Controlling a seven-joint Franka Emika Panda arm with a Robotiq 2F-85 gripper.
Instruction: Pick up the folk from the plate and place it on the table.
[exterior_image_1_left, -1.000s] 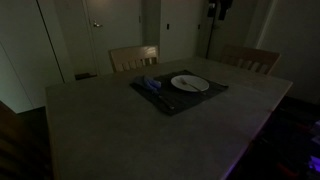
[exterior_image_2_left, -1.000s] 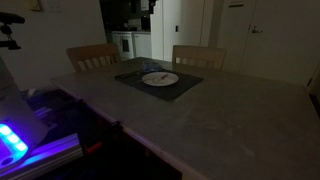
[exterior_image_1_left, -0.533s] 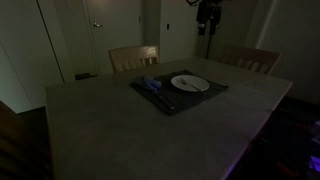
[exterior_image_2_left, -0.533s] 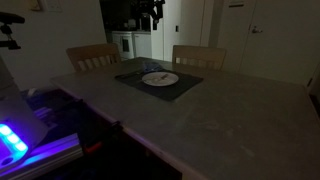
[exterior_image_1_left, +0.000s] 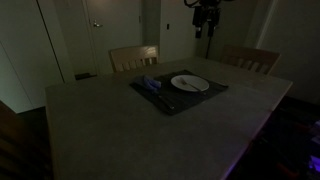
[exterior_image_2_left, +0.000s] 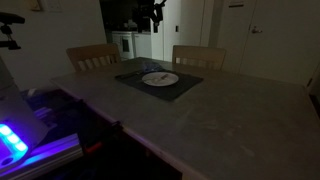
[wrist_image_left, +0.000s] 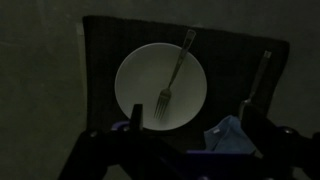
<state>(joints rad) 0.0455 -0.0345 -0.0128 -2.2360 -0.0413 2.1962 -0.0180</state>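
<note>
The fork (wrist_image_left: 176, 70) lies on the round white plate (wrist_image_left: 140, 85), tines toward the bottom of the wrist view and handle over the far rim. The plate (exterior_image_1_left: 190, 84) (exterior_image_2_left: 159, 78) sits on a dark placemat (exterior_image_1_left: 185, 103) on the grey-beige table (exterior_image_1_left: 120, 130) (exterior_image_2_left: 220, 120). My gripper (exterior_image_1_left: 205, 25) (exterior_image_2_left: 155, 15) hangs high above the table, well clear of the plate. In the wrist view its dark fingers (wrist_image_left: 195, 152) stand apart and empty at the bottom edge.
A folded blue napkin (wrist_image_left: 228, 137) (exterior_image_1_left: 150, 85) and a knife (wrist_image_left: 260, 75) lie on the placemat (wrist_image_left: 100, 40) beside the plate. Two wooden chairs (exterior_image_1_left: 133, 57) (exterior_image_1_left: 250, 60) stand at the far side. A blue-lit device (exterior_image_2_left: 15, 140) sits off the table's near corner.
In both exterior views my gripper has come down, with barely any sideways shift, closer to above the plate. The fork, plate and napkin have not moved.
</note>
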